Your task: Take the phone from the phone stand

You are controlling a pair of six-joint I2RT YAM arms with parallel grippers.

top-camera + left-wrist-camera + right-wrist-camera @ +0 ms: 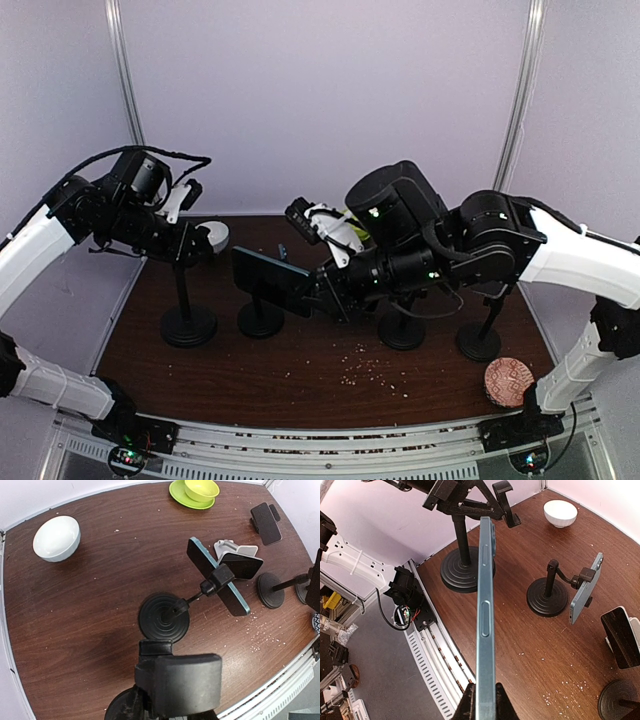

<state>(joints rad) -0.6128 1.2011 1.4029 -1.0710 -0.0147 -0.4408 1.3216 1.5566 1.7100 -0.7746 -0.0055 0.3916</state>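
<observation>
The slim teal-edged phone (485, 605) is free of any cradle. It hangs edge-on in the air above the dark wooden table (520, 645), pinched at its lower end by the right gripper (485, 702), whose jaws are closed narrow on it. Just beyond its far end stands the black round-based phone stand (465, 565), its clamp empty and its head clasped by the left gripper (188, 243). The removal looks done, and only setting the phone down seems left.

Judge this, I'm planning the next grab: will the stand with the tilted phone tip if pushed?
Possibly: the phone sits high, off-centre on a thin stem. The stand's wide round base probably resists light nudges; the joint may swivel first.
</observation>
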